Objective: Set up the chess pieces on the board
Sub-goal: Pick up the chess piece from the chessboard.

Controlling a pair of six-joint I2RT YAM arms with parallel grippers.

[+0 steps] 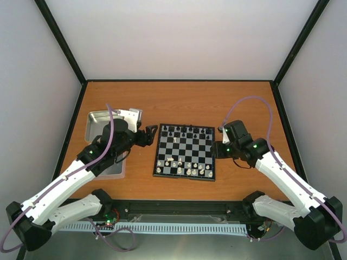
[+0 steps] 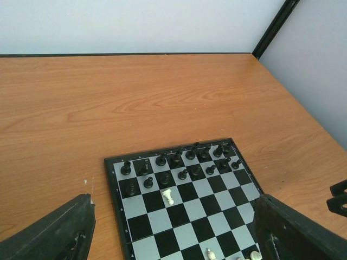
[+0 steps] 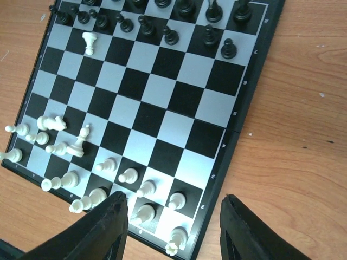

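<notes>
We judge the setup well along: the black pieces [image 3: 171,37] appear ranked in the two rows farthest from our right gripper [image 3: 173,199]; the white pieces [image 3: 128,175] just ahead of its fingers are partly ranked, yet several to their left lie tipped and bunched; one stray white piece [image 3: 89,42] lies beside the black rows. Both grippers gape wide, holding nothing; the board [image 3: 162,108] lies between them. The metal tray [image 1: 96,120] sits to the left of our left gripper [image 2: 173,211]; only the crowding hinders us.

pale walls [image 1: 179,38], wooden table [image 1: 179,103]
</notes>
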